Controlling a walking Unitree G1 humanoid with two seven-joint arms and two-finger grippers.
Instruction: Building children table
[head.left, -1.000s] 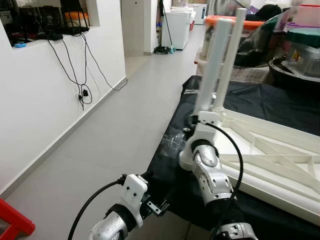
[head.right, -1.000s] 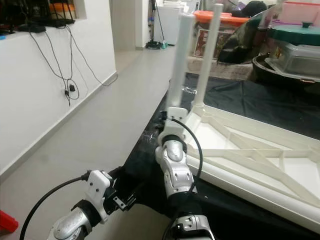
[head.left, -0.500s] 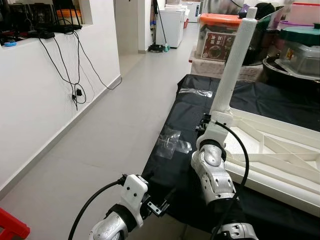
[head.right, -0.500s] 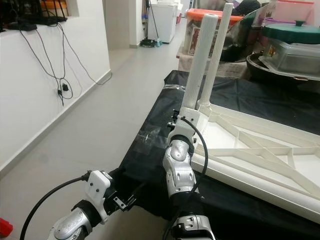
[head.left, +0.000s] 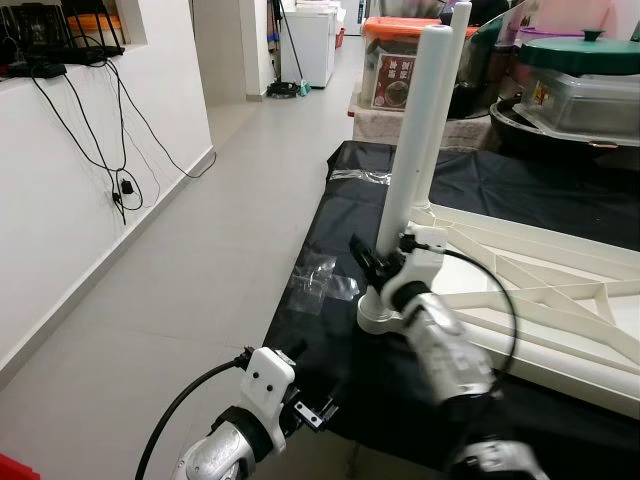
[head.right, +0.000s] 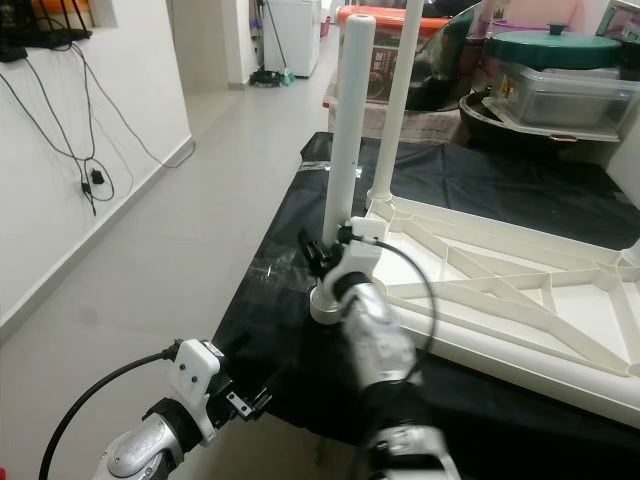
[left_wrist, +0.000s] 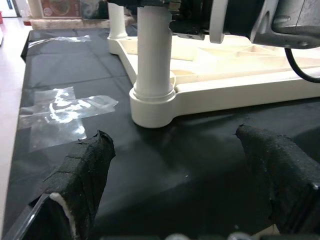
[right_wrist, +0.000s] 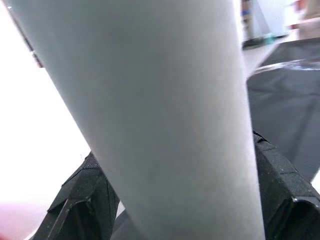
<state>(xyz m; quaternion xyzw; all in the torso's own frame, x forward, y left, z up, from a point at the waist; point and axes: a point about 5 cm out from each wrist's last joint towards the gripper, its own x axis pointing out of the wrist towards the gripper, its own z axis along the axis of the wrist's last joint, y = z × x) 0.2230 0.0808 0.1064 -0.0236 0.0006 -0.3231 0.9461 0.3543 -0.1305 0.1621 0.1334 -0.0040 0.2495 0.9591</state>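
Note:
The white children's table (head.left: 540, 290) lies upside down on a black cloth. One white table leg (head.left: 420, 130) stands upright in the near corner socket (head.left: 378, 318). My right gripper (head.left: 383, 262) is open around this leg just above the socket, and its black fingers (right_wrist: 85, 195) flank the leg (right_wrist: 170, 115) in the right wrist view. A second leg (head.right: 395, 100) stands at the far corner. My left gripper (left_wrist: 180, 170) hangs low in front of the socket (left_wrist: 150, 105). It is open, with its pads (left_wrist: 82, 170) wide apart and holding nothing.
The black cloth (head.left: 330, 340) covers a raised work surface under the table, with clear tape (head.left: 320, 285) on it. A grey floor (head.left: 200, 270) runs along a white wall (head.left: 60, 220) with hanging cables (head.left: 120, 150). Storage boxes (head.left: 400, 70) and a lidded pot (head.left: 580, 60) stand behind.
The camera has shifted. My right forearm has swung down and to the right while its gripper stays around the leg. The left arm has not moved.

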